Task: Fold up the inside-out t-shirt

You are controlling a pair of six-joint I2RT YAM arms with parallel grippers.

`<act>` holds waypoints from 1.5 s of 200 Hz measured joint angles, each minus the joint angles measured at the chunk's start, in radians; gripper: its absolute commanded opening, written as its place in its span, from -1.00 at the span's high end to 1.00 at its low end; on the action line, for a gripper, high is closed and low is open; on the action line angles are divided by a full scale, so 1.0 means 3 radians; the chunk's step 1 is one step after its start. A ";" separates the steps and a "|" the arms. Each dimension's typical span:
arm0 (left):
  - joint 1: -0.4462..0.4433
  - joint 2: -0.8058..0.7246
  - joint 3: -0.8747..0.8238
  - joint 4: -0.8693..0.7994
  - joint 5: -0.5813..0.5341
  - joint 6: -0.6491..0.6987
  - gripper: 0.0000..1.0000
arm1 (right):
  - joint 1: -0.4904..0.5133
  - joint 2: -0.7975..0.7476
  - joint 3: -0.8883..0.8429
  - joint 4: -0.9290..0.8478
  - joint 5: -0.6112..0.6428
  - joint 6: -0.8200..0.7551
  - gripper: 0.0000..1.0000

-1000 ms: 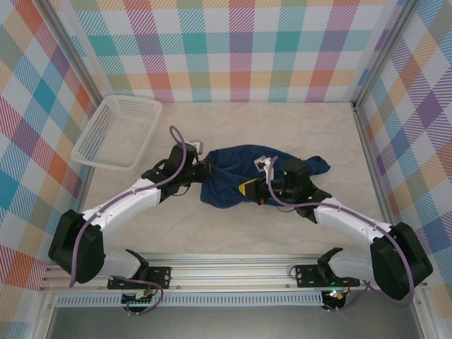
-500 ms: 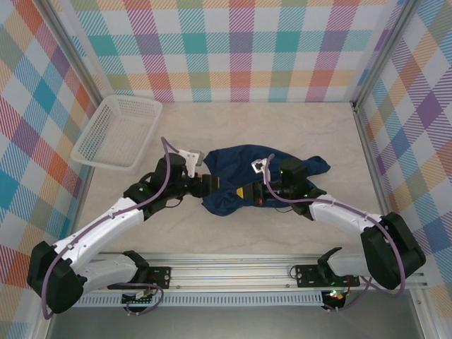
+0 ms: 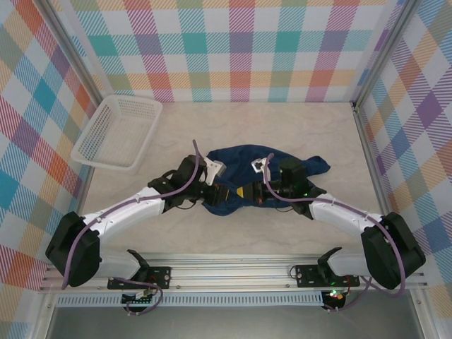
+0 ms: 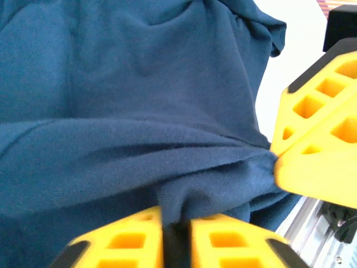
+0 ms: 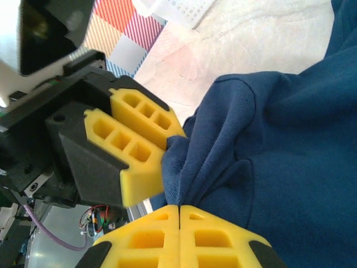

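The inside-out t-shirt (image 3: 236,161) lies bunched in a dark navy heap at mid-table. My left gripper (image 3: 222,191) sits at its near edge, right beside my right gripper (image 3: 244,192). In the left wrist view the left gripper (image 4: 176,216) is shut on a raised fold of the t-shirt (image 4: 139,84), and the right gripper's yellow fingers (image 4: 321,139) stand close at the right. In the right wrist view the right gripper (image 5: 179,207) is shut on a pinch of the t-shirt (image 5: 295,139) hem, with the left gripper's fingers (image 5: 139,151) just to its left.
A white basket (image 3: 116,132) stands at the back left, against the checked wall. Bare table (image 3: 233,123) runs behind the shirt. The metal rail (image 3: 233,272) with both arm bases lines the near edge.
My left gripper opened, moved right along the shirt's near edge up to the right gripper, and closed on a fold. The right arm has barely shifted.
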 measured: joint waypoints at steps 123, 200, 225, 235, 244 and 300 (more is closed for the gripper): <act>0.0336 -0.0657 -0.0136 0.0936 0.1694 -0.0703 1.00 | 0.0028 -0.0387 0.1099 -0.1633 0.1080 -0.0958 0.84; 0.0374 -0.0679 -0.0134 0.0946 0.1612 -0.0717 1.00 | 0.0003 -0.0829 0.0863 -0.2230 0.1263 -0.1280 0.07; 0.0374 -0.0679 -0.0122 0.0938 0.1550 -0.0718 1.00 | 0.0108 -0.0979 0.0623 -0.1900 0.1083 -0.0994 -0.22; 0.0374 -0.0679 -0.0120 0.0938 0.1527 -0.0720 1.00 | 0.0205 -0.0941 0.0515 -0.1743 0.1067 -0.0879 -0.27; 0.0374 -0.0679 -0.0114 0.0938 0.1520 -0.0721 1.00 | 0.0309 -0.0881 0.0422 -0.1642 0.1080 -0.0804 -0.28; 0.0374 -0.0678 -0.0107 0.0855 0.1507 -0.0715 1.00 | 0.0446 -0.0401 0.0406 -0.1345 0.1216 -0.0824 -0.04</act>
